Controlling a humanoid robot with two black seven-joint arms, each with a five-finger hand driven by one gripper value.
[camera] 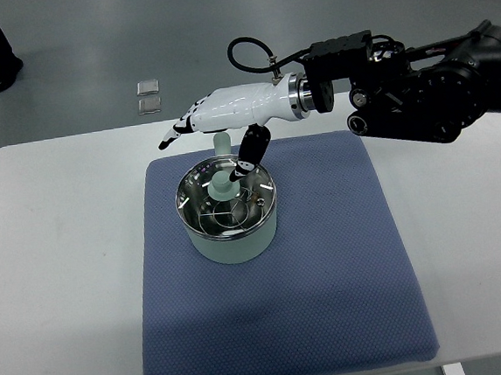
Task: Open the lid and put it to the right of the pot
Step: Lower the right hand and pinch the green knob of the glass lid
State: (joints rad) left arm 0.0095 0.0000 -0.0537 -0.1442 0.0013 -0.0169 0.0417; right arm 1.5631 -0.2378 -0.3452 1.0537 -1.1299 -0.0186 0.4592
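A pale green pot (pixel 233 242) stands on a blue mat (pixel 329 277), toward its far left. A glass lid (pixel 209 210) with a pale green knob (pixel 224 187) sits on the pot. My right hand (pixel 205 154), white with black fingertips, reaches in from the right and hovers over the pot's far rim. Its fingers (pixel 178 131) are stretched out to the left and hold nothing. Its thumb (pixel 249 152) points down, just right of the knob. A pale green stub (pixel 221 143) shows behind the pot, under the hand.
The mat lies on a white table (pixel 55 257), with bare mat to the right of the pot. My dark right forearm (pixel 417 85) spans the upper right. A person's shoe (pixel 5 74) and two small squares (pixel 148 96) are on the floor beyond.
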